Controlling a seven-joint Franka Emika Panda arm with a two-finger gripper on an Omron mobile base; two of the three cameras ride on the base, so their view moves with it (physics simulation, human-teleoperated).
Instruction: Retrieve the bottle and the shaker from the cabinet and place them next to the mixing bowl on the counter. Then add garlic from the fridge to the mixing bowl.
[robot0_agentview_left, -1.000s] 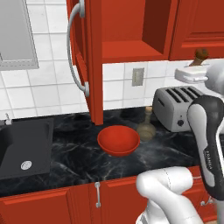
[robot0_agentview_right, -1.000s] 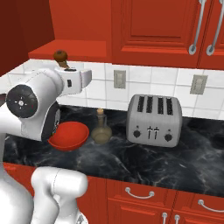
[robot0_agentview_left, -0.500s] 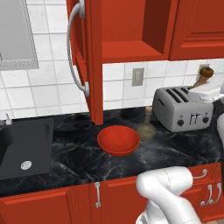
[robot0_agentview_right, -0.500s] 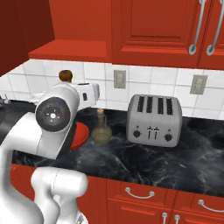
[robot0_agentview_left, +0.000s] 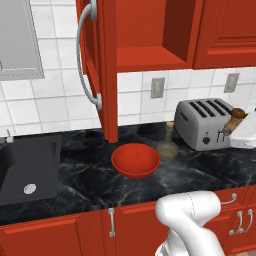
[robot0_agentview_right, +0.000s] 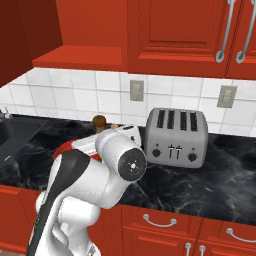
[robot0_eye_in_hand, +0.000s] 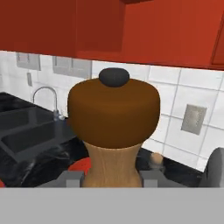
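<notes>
The shaker (robot0_eye_in_hand: 114, 131), a wooden mill with a dark brown cap, is clamped in the end effector (robot0_eye_in_hand: 112, 177), its body seen between the two fingertips. In the left base view it is held at 3 o'clock, just in front of the toaster (robot0_agentview_left: 204, 123). The mixing bowl (robot0_agentview_left: 135, 160) rests on the black bench (robot0_agentview_left: 70, 175) at centre, and the bottle (robot0_agentview_left: 168, 145) stands just beside it at 2 o'clock. The cabinet (robot0_agentview_left: 145, 35) is seen at 12 o'clock with its door open. A sink (robot0_agentview_left: 27, 167) lies at 9 o'clock.
</notes>
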